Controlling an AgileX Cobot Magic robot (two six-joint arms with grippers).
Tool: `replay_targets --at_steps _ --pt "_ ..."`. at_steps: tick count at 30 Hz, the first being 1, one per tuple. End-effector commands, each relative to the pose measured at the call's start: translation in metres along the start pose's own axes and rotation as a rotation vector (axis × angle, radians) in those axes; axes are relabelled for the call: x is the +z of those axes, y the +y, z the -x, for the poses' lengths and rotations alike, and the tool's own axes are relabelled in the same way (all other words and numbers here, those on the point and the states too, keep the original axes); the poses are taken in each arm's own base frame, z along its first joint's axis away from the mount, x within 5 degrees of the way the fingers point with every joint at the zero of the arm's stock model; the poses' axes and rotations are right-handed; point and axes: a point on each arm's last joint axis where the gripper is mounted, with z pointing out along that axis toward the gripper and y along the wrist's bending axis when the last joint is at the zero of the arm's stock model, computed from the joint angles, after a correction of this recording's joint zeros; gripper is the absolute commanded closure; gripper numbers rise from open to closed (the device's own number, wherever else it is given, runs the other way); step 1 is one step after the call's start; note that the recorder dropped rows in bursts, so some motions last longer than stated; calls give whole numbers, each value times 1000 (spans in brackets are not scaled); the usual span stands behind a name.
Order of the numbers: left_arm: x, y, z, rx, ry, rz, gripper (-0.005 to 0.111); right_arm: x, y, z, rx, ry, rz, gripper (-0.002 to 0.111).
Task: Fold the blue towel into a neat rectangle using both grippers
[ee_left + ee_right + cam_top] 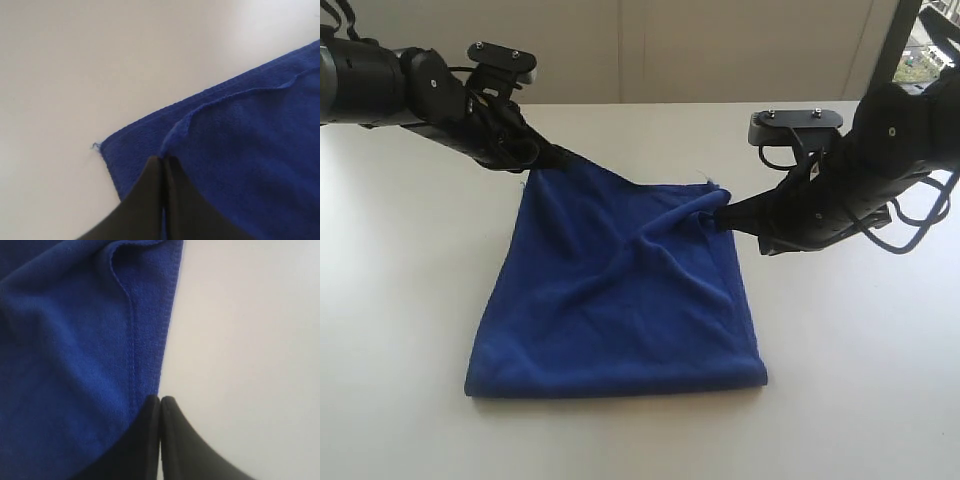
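**The left gripper pinches the far edge of the towel**

The blue towel (620,290) lies spread on the pale worktop (410,320) as a rough square, doubled over. Its near edge is a rounded fold, and the wrist views show an upper layer lying over a lower one, each with a thin stitched hem.

The left gripper (556,155) is at the towel's far-left corner. In the left wrist view its jaws are pressed together, tips on the corner of the upper layer, with the lower layer's hem showing just beyond it. From the exterior, that corner is drawn up into a small peak at the tip. A loose thread (95,146) sticks out of the lower layer's corner onto the worktop.

The right gripper (722,215) is above the towel's right edge, near its far-right corner. Its jaws are shut on nothing, tips above the hemmed side edge, with cloth running under one finger. The cloth bunches there, and creases run from that point across the towel towards its middle and near-left corner.

Away from the left gripper the far edge sags slightly. The near half of the towel rests flat on the worktop, its near corners free.
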Motion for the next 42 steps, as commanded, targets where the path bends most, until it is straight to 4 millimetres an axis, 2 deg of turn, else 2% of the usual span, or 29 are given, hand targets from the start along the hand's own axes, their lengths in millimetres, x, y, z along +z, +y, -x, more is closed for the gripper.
replay_targets --at_steps 1,6,11,16,19,26,28,32,35,39,42 --pt "10 14 -7 -19 20 21 107 0 -3 0 3 0 -7 108" --pt "27 24 -18 -37 38 42 107 0 -3 -1 3 5 -8 108" --pt "44 26 -30 -42 63 48 107 0 -3 -2 3 14 -9 108" --pt "51 27 -34 -43 61 55 106 0 -3 -2 3 16 -9 108" --pt "51 28 -32 -42 40 63 94 0 -3 -2 3 16 -9 108" --pt "51 28 -31 8 35 65 37 0 -3 -2 7 18 -8 108" --pt "50 28 -31 11 39 62 31 0 -3 -2 7 18 -8 108" --pt "34 24 -24 13 64 38 35 0 -3 -2 11 20 -8 108" --pt "11 21 -13 7 70 17 45 -1 -3 -1 26 14 -8 108" --pt "-14 15 -9 -2 139 -34 72 -8 -12 12 70 -27 -12 108" --pt "-23 10 -13 -11 222 -73 95 -16 -21 26 107 -63 -15 108"
